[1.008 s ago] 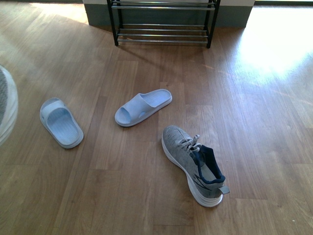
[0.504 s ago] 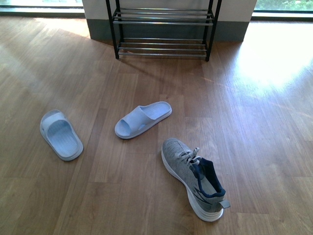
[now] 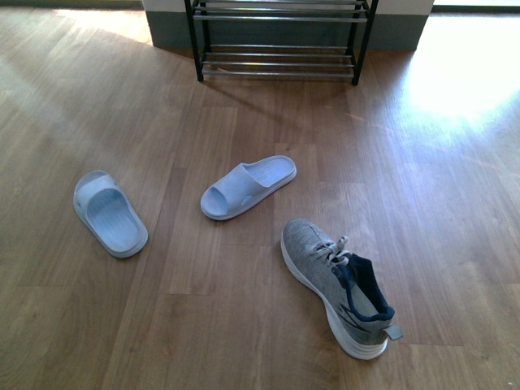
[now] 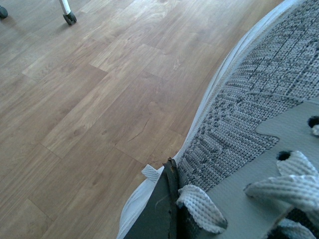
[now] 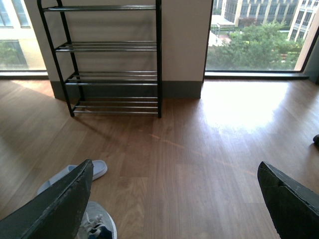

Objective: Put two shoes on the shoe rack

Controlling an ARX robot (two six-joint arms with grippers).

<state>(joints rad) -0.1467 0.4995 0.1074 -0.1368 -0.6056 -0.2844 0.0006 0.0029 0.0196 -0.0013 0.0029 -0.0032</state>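
You are looking at a room with a wood-plank floor (image 3: 203,325). A bright patch of daylight lies on the boards off the rack's right end. The shoe rack (image 3: 280,61) stands against a pale wall with a grey skirting. It has a black frame and tiers of thin chrome rods, and every tier you can see is bare. In the right wrist view, large windows (image 5: 254,35) flank that wall, with trees and buildings beyond.

One grey knit sneaker (image 3: 337,284) lies on the floor well out from the rack, toe pointing roughly toward it. It has a white sole and navy lining. The navy marking on its side is too small to read. A pale blue slide (image 3: 248,187) lies between that sneaker and the rack. A second slide (image 3: 110,214) sits further off toward the rack's left end.

Neither arm shows in the front view. Your left pincer (image 4: 172,199) pinches the other sneaker (image 4: 259,99), which is lifted clear of the floor. One dark finger (image 4: 159,214) presses against its knit side by the laces. Your right pincer (image 5: 174,199) is spread wide with nothing between its fingers, raised above the floor and facing the rack.
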